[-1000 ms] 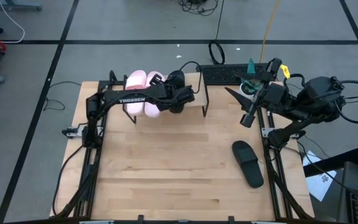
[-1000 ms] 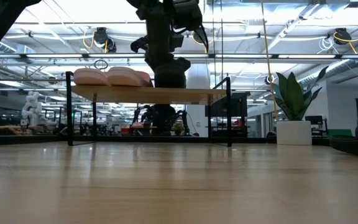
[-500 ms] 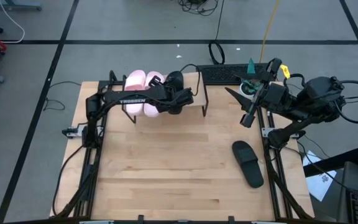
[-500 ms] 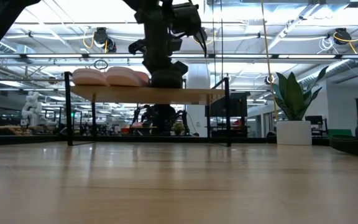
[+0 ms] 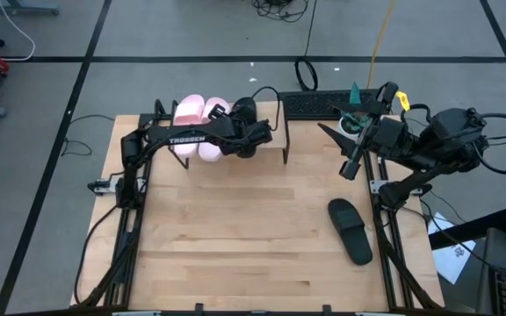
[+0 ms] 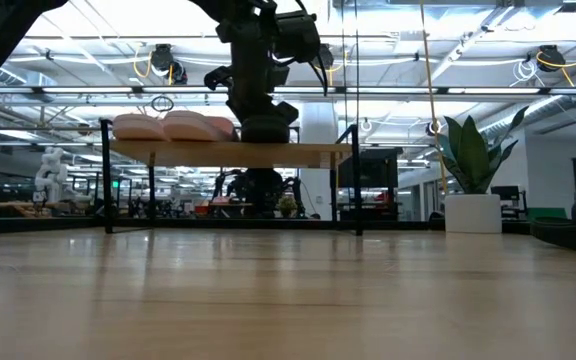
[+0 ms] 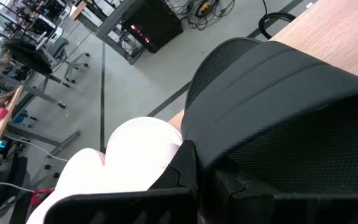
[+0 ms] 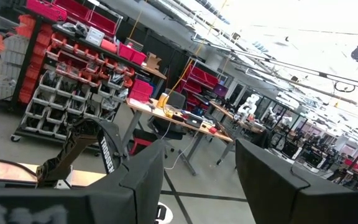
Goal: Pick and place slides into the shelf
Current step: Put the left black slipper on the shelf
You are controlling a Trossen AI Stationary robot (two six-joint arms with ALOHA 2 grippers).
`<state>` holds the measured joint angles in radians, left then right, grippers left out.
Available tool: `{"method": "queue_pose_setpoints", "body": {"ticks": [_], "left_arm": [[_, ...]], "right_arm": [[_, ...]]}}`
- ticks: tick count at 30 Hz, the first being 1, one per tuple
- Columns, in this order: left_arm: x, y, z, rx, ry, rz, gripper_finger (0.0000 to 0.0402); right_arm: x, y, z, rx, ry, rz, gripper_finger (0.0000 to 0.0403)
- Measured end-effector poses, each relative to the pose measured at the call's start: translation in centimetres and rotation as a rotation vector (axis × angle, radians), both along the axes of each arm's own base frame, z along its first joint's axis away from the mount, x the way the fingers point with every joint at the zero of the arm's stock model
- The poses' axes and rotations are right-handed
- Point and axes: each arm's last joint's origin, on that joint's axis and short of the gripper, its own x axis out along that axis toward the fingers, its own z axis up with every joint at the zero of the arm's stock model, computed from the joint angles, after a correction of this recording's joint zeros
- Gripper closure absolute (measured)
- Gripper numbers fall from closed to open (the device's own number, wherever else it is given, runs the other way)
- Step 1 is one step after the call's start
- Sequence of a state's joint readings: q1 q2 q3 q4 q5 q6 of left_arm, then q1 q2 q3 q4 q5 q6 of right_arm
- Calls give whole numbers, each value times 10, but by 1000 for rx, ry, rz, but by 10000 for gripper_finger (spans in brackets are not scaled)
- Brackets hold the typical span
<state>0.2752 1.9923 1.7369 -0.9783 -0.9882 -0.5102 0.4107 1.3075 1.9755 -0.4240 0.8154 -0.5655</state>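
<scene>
The shelf [image 6: 303,153] stands at the table's far side on thin black legs. Two pale pink slides [image 5: 193,118] lie soles down, side by side on the left part of its top [image 5: 275,118]. My left gripper [image 5: 246,128] is over the shelf, shut on a black slide [image 7: 272,87] just right of the pink pair [image 7: 132,158]. The second black slide [image 5: 350,230] lies flat on the table near its right edge. My right gripper [image 5: 350,165] hangs open above the table's far right, touching nothing. My left gripper holds the black slide [image 6: 266,127] from above, slanting in from the table's left. One finger [image 7: 184,171] stands between the slide's side and the nearest pink slide; the other is hidden by the slide. The slide sits on the shelf top, against the pink pair.
A keyboard [image 5: 316,104] and cables lie beyond the table's far edge. A potted plant [image 6: 473,170] stands on the table near its far right corner. The wide wooden tabletop [image 5: 235,237] lies in front of the shelf.
My left gripper has moved toward the table's left and slightly toward the far edge, carrying the black slide along. The whole shelf with the pink slides has slid a little to the left with it. The right arm has kept still.
</scene>
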Motion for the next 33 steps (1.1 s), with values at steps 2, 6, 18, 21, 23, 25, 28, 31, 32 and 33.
{"method": "queue_pose_setpoints", "body": {"ticks": [2, 6, 18, 21, 23, 25, 28, 31, 32, 33], "left_arm": [[0, 0, 0, 0, 2, -1, 401], [0, 0, 0, 0, 2, -1, 401], [0, 0, 0, -2, 16, -12, 367], [0, 0, 0, -3, 27, -18, 359], [0, 0, -1, -5, 28, -20, 355], [0, 0, -1, -5, 30, -21, 350], [1, 0, -1, -4, 39, -26, 342], [1, 0, -1, -3, 53, -35, 333], [1, 0, -1, -3, 53, -35, 330], [1, 0, -1, -3, 53, -35, 326]], "right_arm": [[0, 0, 0, 0, 0, 0, 216], [0, 0, 0, -1, 2, 0, 216], [0, 0, -1, -3, 7, 0, 216], [0, 0, -1, -3, 7, 0, 216], [0, 0, -1, -5, 12, 0, 216], [0, 0, -1, -6, 15, 0, 216], [0, 0, -1, -7, 15, 0, 216], [0, 0, -2, -8, 18, 0, 216], [0, 0, -2, -9, 21, 0, 216], [0, 0, -2, -9, 22, 0, 216]]}}
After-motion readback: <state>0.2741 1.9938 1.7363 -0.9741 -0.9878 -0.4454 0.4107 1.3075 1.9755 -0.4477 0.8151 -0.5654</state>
